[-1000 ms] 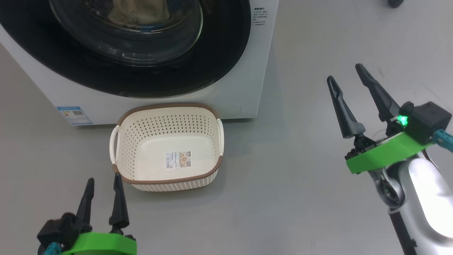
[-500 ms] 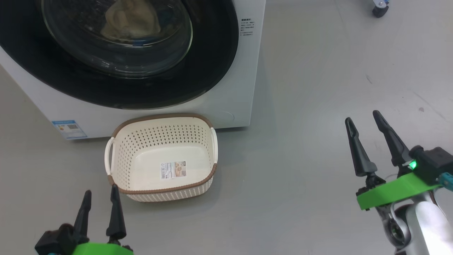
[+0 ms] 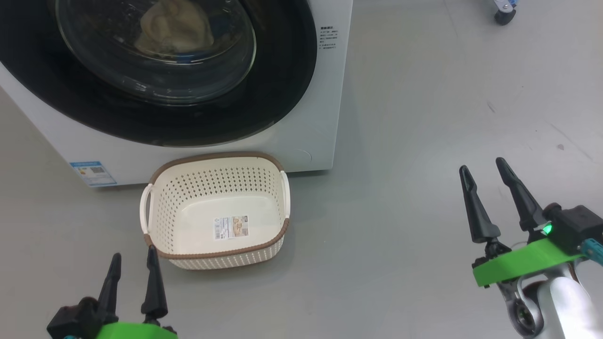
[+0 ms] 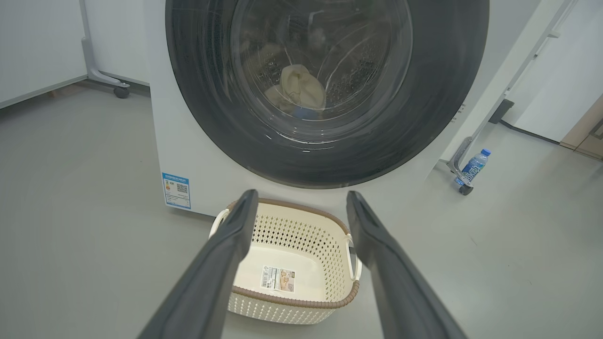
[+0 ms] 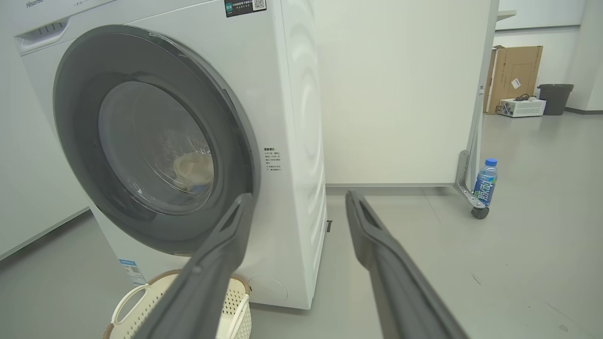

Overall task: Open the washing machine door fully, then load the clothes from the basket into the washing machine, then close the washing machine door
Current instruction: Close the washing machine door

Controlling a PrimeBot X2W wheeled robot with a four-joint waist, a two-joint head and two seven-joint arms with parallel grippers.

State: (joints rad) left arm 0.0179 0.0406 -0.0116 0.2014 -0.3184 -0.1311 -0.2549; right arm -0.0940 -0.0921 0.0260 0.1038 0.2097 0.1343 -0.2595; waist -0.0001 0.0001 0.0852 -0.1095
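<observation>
Cream basket [image 3: 216, 156] fronts shut door [image 3: 282, 94], bottle [image 4: 472, 165] well aside; left gripper [image 3: 134, 253], right gripper [image 3: 482, 164] gape.

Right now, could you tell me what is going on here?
The washing machine door is shut, with the clothes visible inside through it. The basket sits empty on the floor in front of the washing machine. The left tool and right tool both hang open, holding nothing.

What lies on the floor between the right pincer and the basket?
Only bare grey floor. In the head view, nothing stands between the right pincer and the empty basket.
</observation>
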